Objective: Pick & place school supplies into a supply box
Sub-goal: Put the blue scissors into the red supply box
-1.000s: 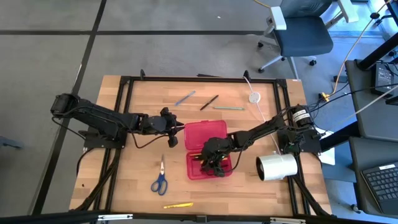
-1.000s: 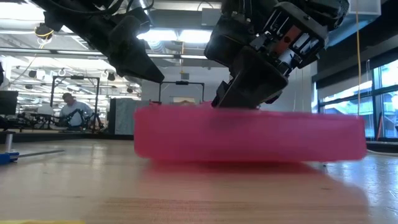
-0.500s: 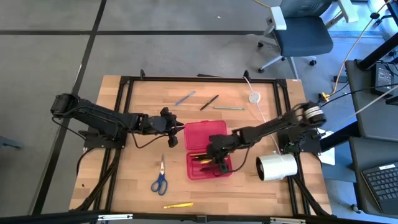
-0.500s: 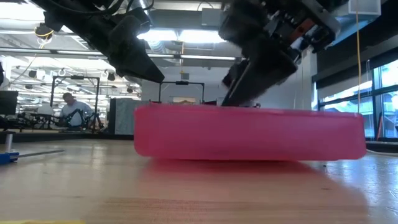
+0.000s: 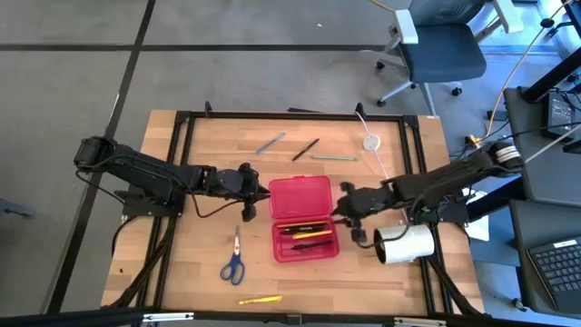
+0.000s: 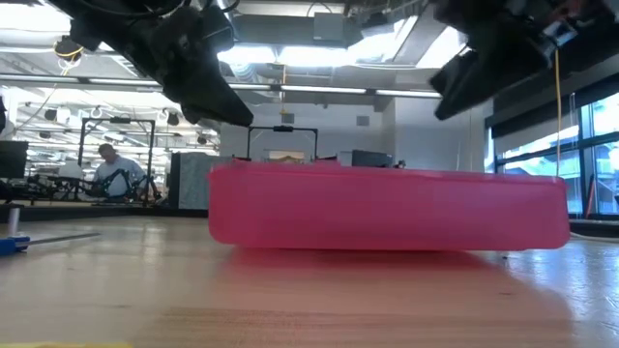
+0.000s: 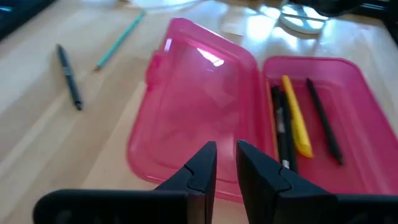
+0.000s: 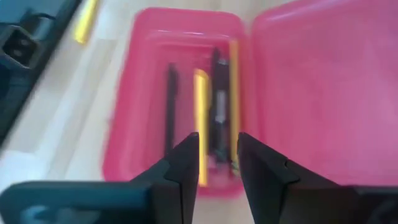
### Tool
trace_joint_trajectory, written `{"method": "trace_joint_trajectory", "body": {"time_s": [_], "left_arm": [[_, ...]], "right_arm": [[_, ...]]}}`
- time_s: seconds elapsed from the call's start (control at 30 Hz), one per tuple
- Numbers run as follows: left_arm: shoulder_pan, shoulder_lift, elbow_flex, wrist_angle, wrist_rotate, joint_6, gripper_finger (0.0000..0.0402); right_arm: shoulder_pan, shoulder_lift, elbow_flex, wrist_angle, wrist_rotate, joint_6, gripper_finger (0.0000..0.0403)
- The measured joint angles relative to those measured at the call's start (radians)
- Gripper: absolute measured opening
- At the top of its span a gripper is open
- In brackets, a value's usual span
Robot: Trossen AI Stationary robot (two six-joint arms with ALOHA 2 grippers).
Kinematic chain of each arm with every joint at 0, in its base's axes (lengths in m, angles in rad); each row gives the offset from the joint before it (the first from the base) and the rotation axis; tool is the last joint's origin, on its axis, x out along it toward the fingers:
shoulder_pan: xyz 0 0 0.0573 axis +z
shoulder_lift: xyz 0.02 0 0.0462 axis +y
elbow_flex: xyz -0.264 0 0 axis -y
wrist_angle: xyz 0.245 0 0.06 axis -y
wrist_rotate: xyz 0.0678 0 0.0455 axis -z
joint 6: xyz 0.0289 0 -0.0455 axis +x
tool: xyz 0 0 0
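The pencil case (image 5: 305, 217) was red translucent plastic with rounded corners. It lay open and flat at the middle of the bench, lid beside tray. The tray held a yellow marker (image 7: 297, 117) and black pens (image 7: 323, 121), all lengthwise. Blue-handled scissors (image 5: 233, 261) lay near the case. A yellow pen (image 5: 260, 299) lay at the bench's front edge. A blue pen (image 5: 270, 143), a black pen (image 5: 305, 149) and a green pencil (image 5: 334, 158) lay in a loose row beyond the case.
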Motion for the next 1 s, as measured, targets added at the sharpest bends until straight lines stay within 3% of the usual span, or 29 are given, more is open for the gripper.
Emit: {"method": "trace_joint_trajectory", "body": {"time_s": [0.13,0.37,0.7,0.87,1.0], "left_arm": [[-0.006,-0.002,0.017,-0.003,0.020,0.001,0.0049],[-0.113,-0.006,0.107,-0.007,0.013,0.104,0.0029],[-0.308,0.047,0.185,-0.029,-0.127,-0.018,0.0002],[-0.372,0.099,0.200,0.069,-0.115,-0.078,0.0003],[-0.396,0.110,0.200,0.096,-0.074,-0.017,0.0002]], "right_arm": [[-0.001,-0.123,-0.088,0.002,0.118,0.051,0.0114],[-0.001,-0.261,-0.147,0.029,0.143,0.046,0.0114],[-0.002,-0.274,-0.214,0.054,0.266,0.051,0.0114],[-0.002,-0.274,-0.240,0.102,0.265,0.042,0.0114],[-0.002,-0.274,-0.240,0.138,0.266,-0.007,0.0114]]}}
